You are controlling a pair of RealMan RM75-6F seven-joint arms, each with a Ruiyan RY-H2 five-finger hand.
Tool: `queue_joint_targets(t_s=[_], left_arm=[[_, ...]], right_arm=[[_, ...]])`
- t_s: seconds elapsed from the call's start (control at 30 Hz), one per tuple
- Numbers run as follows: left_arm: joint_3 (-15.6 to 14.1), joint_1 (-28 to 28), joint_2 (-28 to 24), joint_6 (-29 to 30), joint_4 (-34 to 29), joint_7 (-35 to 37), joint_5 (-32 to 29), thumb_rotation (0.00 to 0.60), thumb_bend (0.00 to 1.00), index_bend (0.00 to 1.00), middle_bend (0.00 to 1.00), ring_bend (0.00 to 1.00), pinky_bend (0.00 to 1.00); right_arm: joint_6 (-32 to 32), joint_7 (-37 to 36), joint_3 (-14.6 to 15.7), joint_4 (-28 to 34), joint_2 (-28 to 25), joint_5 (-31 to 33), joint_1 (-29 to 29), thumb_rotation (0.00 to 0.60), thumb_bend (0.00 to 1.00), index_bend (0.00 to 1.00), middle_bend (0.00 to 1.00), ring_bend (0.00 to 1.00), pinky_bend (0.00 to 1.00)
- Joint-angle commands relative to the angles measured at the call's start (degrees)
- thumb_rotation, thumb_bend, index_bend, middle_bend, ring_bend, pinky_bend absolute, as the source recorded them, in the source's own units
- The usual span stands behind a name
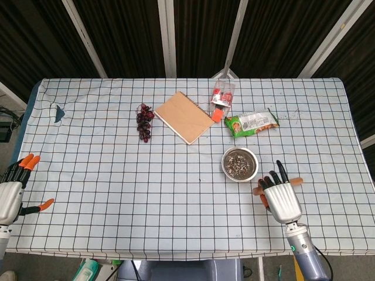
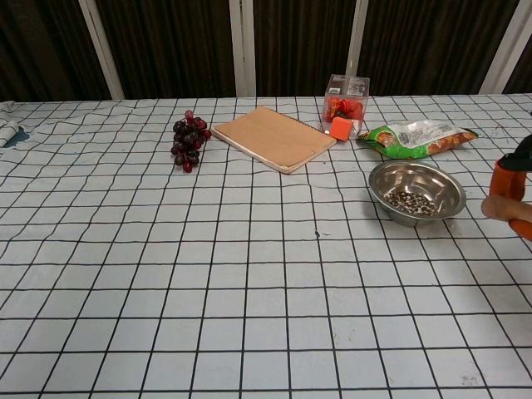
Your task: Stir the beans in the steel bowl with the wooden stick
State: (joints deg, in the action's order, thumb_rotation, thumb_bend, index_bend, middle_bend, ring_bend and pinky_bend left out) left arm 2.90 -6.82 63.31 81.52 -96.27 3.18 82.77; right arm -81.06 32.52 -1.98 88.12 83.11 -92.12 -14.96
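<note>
The steel bowl (image 1: 239, 164) (image 2: 416, 192) stands right of the table's middle, with dark beans (image 1: 239, 164) (image 2: 411, 200) in its bottom. Just to its right and nearer the front edge is my right hand (image 1: 280, 196) (image 2: 513, 189), fingers curled around the wooden stick (image 1: 296, 181). The stick lies crosswise under the fingers, and its tan end (image 2: 499, 206) pokes out toward the bowl. It stays outside the bowl. My left hand (image 1: 12, 196) hangs at the table's front left corner, fingers apart and holding nothing.
Behind the bowl lie a green snack bag (image 1: 252, 123), a clear box of red items (image 1: 222, 96), a brown notebook (image 1: 184, 116) and a bunch of dark grapes (image 1: 144, 122). A small dark scrap (image 1: 58, 112) lies at the far left.
</note>
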Motion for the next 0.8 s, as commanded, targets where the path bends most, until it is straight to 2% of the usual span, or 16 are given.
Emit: queue_joint_targets(t_s=[0.03,0.13,0.47,0.67,0.8], left_arm=[[0.01,-0.01,0.00,-0.03,0.01,0.00,-0.02,0.600,0.05,0.00,0.00,0.00,0.00],[0.02,-0.01,0.00,0.00,-0.01,0.03,0.01,0.600,0.05,0.00,0.00,0.00,0.00],[0.00,0.06,0.03,0.15,0.01,-0.02,0.11,0.600,0.05,0.00,0.00,0.00,0.00],[-0.04,0.13,-0.05,0.24,0.10,0.22,0.23,0.600,0.05,0.00,0.00,0.00,0.00],[-0.08,0.23,-0.03,0.60,0.34,0.14,0.59,0.600,0.05,0.00,0.00,0.00,0.00]], right_arm=[[0.95,1.35,0.72,1.34,-0.63,0.54,0.37,0.600,0.58,0.30,0.36,0.06,0.00],[1.08,3.47,1.00,2.73,-1.09,0.55,0.61,0.600,0.58,0.22,0.30,0.00,0.00],[0.63,7.62,1.57,5.10,-2.01,0.02,1.49,0.600,0.57,0.17,0.28,0.00,0.00],[-2.80,6.13,0.80,5.79,-4.84,-0.54,2.98,0.600,0.58,0.15,0.26,0.00,0.00],[-6.73,1.92,-0.27,6.04,-8.78,0.48,5.18,0.600,0.58,0.11,0.24,0.00,0.00]])
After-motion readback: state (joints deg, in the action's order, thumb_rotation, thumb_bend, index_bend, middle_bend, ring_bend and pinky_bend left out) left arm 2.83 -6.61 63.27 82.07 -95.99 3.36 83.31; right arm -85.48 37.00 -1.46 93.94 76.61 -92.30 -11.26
